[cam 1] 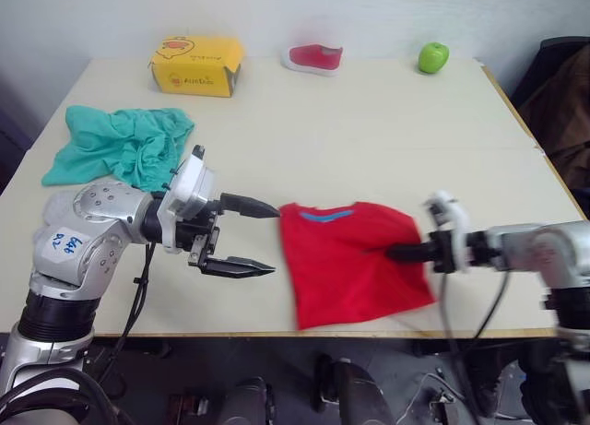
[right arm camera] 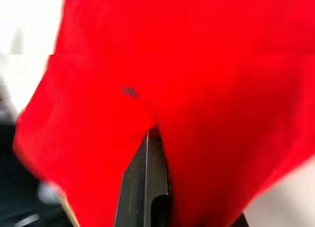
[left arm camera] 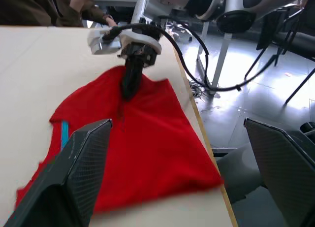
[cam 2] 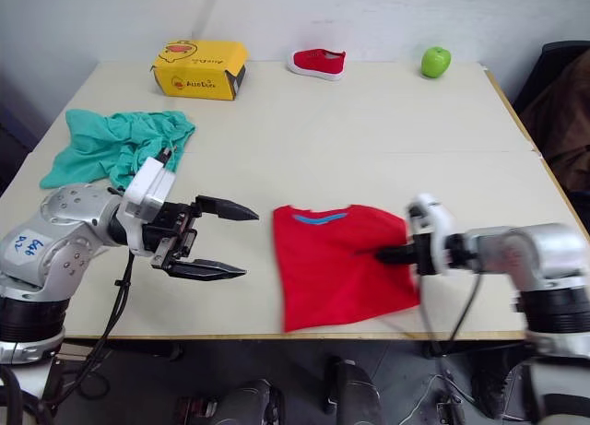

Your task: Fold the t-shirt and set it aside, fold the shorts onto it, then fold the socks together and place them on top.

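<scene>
The red t-shirt [cam 1: 355, 259] lies folded near the table's front edge, its blue neckband towards the far side. My right gripper [cam 1: 392, 253] comes in from the right and is shut on the cloth at the t-shirt's right side; in the right wrist view a dark finger [right arm camera: 145, 187] is buried in red fabric. My left gripper [cam 1: 274, 241] hangs open just left of the t-shirt's left edge, with nothing in it. The teal shorts [cam 1: 120, 144] lie crumpled at the table's left side, behind my left arm. The socks are mostly hidden behind my left arm.
A yellow box [cam 1: 196, 65], a small red shoe [cam 1: 315, 56] and a green apple [cam 1: 433, 56] stand along the table's far edge. A dark chair [cam 1: 562, 84] is beyond the right edge. A person's arm [left arm camera: 78, 5] shows past the table's right side.
</scene>
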`<state>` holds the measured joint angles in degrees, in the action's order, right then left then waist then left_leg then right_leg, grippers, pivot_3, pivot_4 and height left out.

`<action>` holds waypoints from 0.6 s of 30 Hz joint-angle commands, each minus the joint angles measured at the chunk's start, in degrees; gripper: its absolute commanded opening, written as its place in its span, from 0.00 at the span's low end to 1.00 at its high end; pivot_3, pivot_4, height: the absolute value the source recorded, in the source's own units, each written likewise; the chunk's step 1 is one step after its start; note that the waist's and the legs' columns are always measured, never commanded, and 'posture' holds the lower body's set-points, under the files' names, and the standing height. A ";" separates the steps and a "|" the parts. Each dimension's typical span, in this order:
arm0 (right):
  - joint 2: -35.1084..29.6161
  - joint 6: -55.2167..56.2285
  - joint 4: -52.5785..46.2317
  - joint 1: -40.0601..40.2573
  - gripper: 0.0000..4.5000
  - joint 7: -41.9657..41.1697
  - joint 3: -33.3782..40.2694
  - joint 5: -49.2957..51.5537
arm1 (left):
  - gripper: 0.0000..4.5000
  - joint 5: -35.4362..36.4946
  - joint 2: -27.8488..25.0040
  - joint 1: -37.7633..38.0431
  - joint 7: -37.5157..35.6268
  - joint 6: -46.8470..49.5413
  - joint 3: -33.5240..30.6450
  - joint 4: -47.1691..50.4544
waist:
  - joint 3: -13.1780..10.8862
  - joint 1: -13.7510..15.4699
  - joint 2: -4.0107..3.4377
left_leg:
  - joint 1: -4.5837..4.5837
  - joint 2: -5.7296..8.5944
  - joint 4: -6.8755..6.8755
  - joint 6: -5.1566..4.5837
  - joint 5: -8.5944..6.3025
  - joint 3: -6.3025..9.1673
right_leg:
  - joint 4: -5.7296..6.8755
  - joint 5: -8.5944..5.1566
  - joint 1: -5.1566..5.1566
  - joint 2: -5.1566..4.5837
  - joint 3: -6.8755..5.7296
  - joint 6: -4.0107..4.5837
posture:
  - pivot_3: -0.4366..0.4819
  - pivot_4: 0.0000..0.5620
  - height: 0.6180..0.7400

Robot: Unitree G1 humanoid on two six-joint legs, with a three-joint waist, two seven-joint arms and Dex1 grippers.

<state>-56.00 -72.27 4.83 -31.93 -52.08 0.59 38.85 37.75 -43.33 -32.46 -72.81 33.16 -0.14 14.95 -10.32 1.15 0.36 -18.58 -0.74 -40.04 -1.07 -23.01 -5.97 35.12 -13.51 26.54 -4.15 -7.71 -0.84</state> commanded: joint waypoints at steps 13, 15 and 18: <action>-12.77 51.19 60.14 -15.48 0.01 -6.63 -8.91 -34.56 | 1.00 -5.17 4.33 -4.88 -0.30 -8.19 2.56 -5.76 | -0.07 -1.32 -0.12 | 0.20 -0.10 0.05 0.13 0.06 -0.27 | 0.01 0.00 -0.04 0.15 0.23 0.02 | 0.48 0.27 1.00; -11.65 52.69 62.21 -16.63 0.06 -3.34 -7.82 -35.41 | 1.00 -5.35 4.65 -4.96 -0.18 -8.32 2.76 -5.74 | -0.07 -1.43 -0.13 | 0.21 -0.10 0.05 0.13 0.06 -0.30 | 0.01 0.00 -0.04 0.14 0.27 0.02 | 0.48 0.27 1.00; -10.50 50.76 63.97 -18.41 0.24 -2.23 -4.45 -34.41 | 1.00 -5.68 4.93 -5.55 -0.09 -8.53 2.86 -6.24 | -0.13 -1.46 -0.23 | 0.26 -0.11 0.05 0.15 0.06 -0.37 | 0.10 0.00 -0.03 0.14 0.35 0.02 | 0.48 0.27 1.00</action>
<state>-65.64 -20.71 68.31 -48.71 -54.99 -6.40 3.54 32.12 -38.33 -36.90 -73.03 25.42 3.34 8.19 -10.45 -0.31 0.13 -18.32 -0.85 -40.01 -0.92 -22.95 -6.34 35.25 -13.51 26.51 -4.00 -7.36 -0.82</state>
